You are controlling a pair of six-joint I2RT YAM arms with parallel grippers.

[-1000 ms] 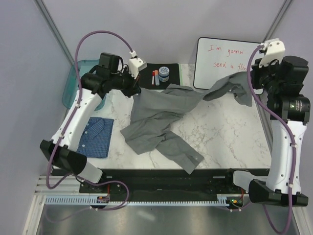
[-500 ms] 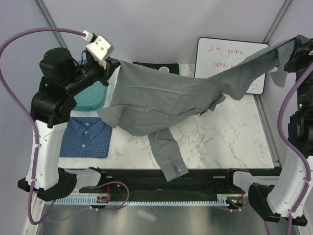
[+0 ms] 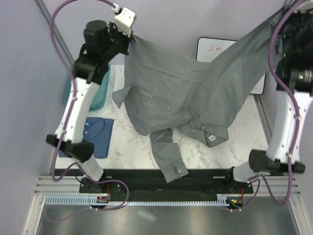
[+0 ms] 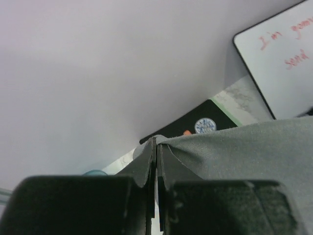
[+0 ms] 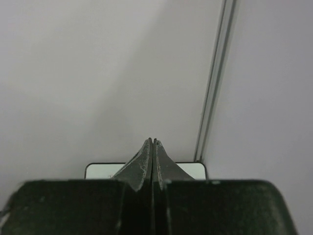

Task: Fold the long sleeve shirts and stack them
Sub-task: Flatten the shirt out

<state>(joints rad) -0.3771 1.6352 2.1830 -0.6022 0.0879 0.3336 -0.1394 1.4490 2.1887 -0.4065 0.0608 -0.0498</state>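
The plain grey shirt [image 3: 190, 93] hangs spread in the air between my two raised grippers. Its lower part and one sleeve [image 3: 168, 159] trail down onto the marble table, near the front edge. My left gripper [image 3: 131, 36] is shut on the shirt's upper left corner; the left wrist view shows the cloth [image 4: 244, 152] pinched in the gripper [image 4: 156, 147]. My right gripper [image 3: 284, 11] is shut at the shirt's upper right end, high at the right. In the right wrist view the gripper [image 5: 152, 147] is pressed shut and no cloth shows. The blue checked shirt [image 3: 97, 137] lies folded at the table's left.
A teal tray [image 3: 99, 95] stands at the back left behind the left arm. A whiteboard [image 3: 211, 49] leans at the back right, partly behind the shirt. A black mat with a small jar [image 4: 204, 126] lies at the back. The wall is close behind both grippers.
Both grippers have risen, lifting the grey shirt higher. It now hangs more upright with less cloth on the table. The left arm has swung back and up.
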